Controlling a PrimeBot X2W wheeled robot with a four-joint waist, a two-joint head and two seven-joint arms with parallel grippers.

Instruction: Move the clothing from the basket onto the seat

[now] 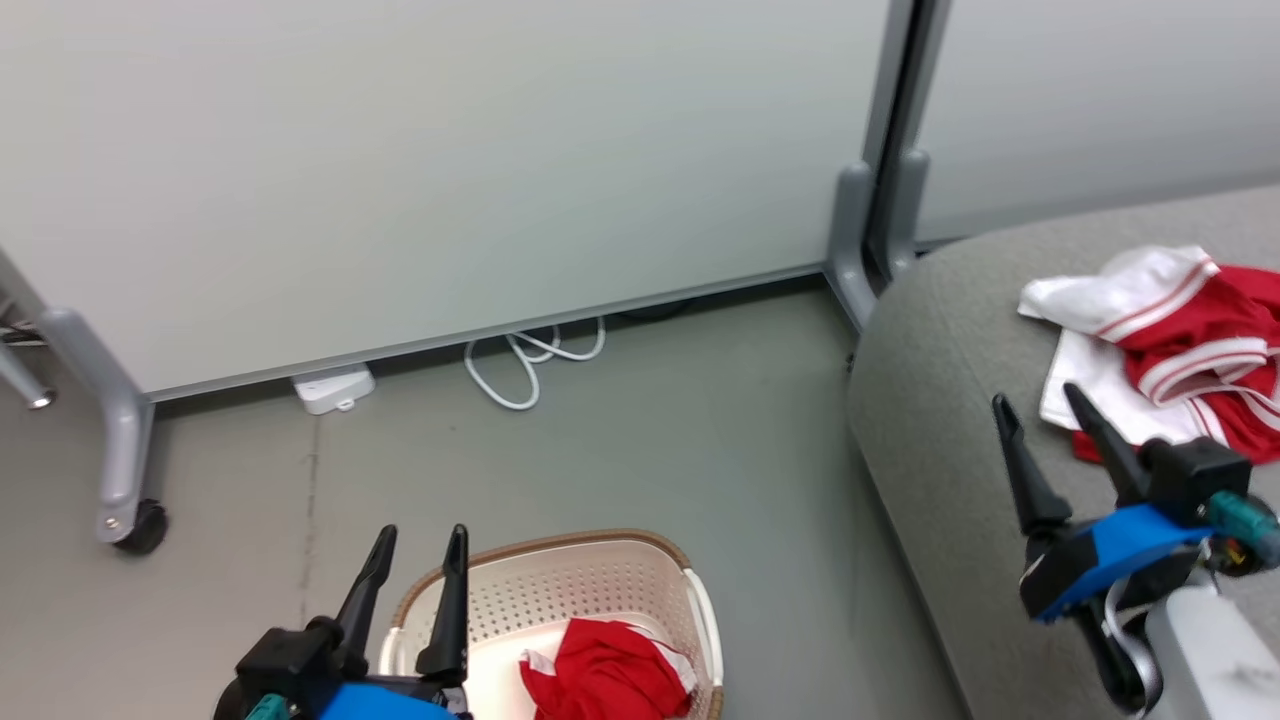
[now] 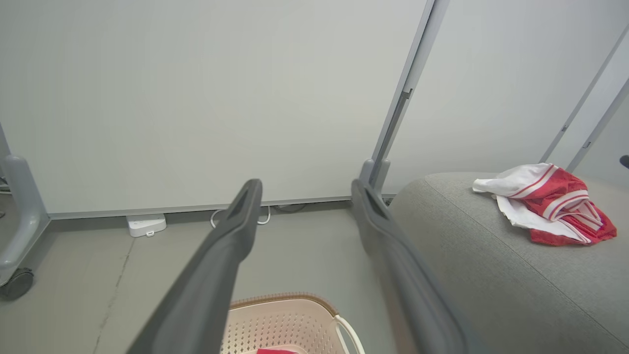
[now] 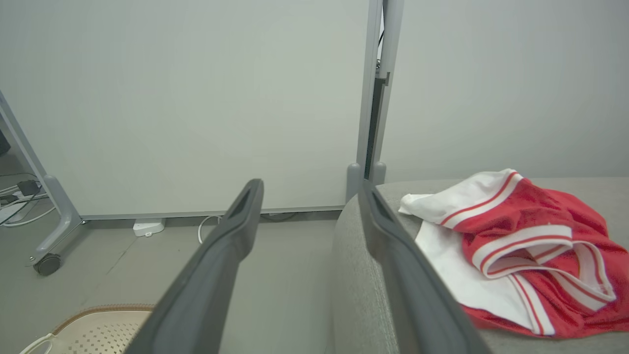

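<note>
> Head view looks half done to me. What's left, and why are the arms parked like that?

Yeah, I'd call it halfway. The striped garment [image 1: 1190,340] is lying bunched on the seat [image 1: 950,420], over by the right edge of that view. The crumpled garment [image 1: 605,675] sits in the basket [image 1: 560,545] down on the floor [image 1: 650,450]. My left gripper [image 1: 423,532] hangs about over the basket's left side with its fingers spread and nothing in them. To me that reads as lined up for a reach down. My right gripper [image 1: 1036,397] hovers over the seat just beside the striped garment, also spread and empty, so it's well out of the left arm's way.

> Any clearance worries?

Not many. The basket's mouth is wide open, but the crumpled garment sits toward the right wall. I'd guess I need to slide right a bit and clear the brown rim going in. There's bare floor between the basket and the seat's rounded edge, so there's room to swing across. The partition panels [image 1: 450,180] and the white cable [image 1: 525,370] are well behind all this. Plenty of free cushion left of the striped garment to land on.
</note>
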